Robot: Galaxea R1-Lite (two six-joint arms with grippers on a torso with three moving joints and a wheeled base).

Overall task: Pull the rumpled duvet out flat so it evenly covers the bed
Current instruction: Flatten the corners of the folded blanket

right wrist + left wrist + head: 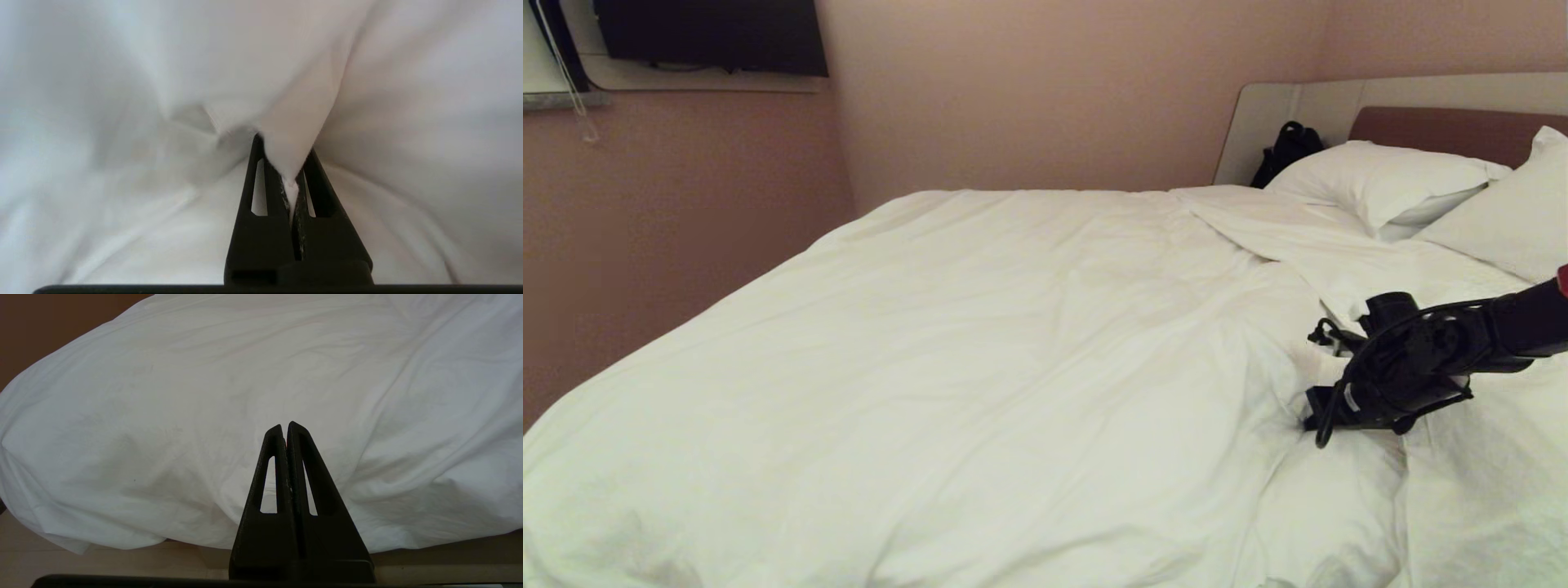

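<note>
The thick, puffy white duvet (980,351) lay spread over most of the wide double bed (1262,131), creased and uneven, with a turned-back flap running diagonally toward the head end on the robot's right. Its near edge hung over the side of the bed, close above the pale wooden floor (102,567) in the left wrist view. Near the right side, a ridge of the duvet rose into a pinched fold, and the black right gripper (1311,418) sat right at that fold, reaching in from the right edge of the head view. In the right wrist view its two slotted black fingers (261,192) were clenched on a wedge of the white cloth, which fanned out wide beyond the tips. The left gripper (285,428) hung apart from the duvet, in front of the overhanging edge, its fingers pressed together on nothing. Two white rectangular pillows (1380,184) rested against the pale grey headboard with its brown padded panel (1445,131), beyond the flap. A black bag (1286,151) stood beside the headboard.
</note>
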